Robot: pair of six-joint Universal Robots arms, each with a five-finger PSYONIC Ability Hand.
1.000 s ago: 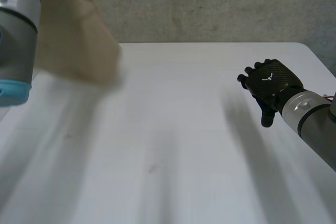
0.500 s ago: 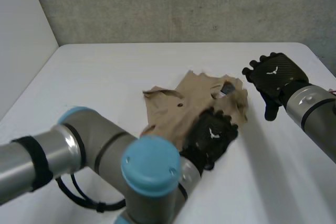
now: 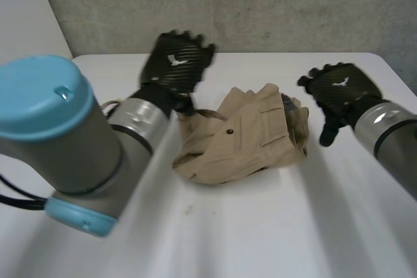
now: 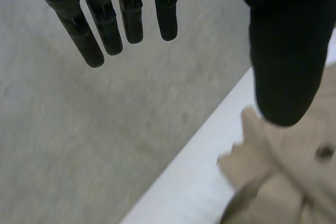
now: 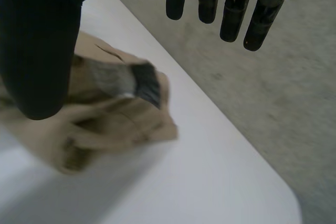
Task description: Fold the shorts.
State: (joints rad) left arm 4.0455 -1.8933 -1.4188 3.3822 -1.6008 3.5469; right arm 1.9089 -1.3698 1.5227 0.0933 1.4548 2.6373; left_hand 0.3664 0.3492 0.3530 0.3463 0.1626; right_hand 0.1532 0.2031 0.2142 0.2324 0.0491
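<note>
Since half a second ago the left hand (image 3: 174,64) has lifted off the khaki shorts (image 3: 238,140) and swung up and away. The heap it left now lies crumpled on the white table (image 3: 260,226) between the two hands, just beside the left wrist and near the thumb of the right hand (image 3: 339,89), which has barely shifted.

Both hands hold nothing. In the left wrist view the fingers (image 4: 105,30) hang straight, apart from the thumb, with a corner of cloth beyond the thumb tip. In the right wrist view the fingers (image 5: 233,14) are likewise straight and spread, and the shorts lie under the thumb, showing grey lining (image 5: 107,77) and a dark tag (image 5: 146,86).

Judging by its creases, the cloth is light, soft and limp, so it would likely sag and bunch when lifted rather than slip. A sound hold would be a pinch at each end of that lined edge, probably the waistband, one hand per corner, to spread it flat before folding.
</note>
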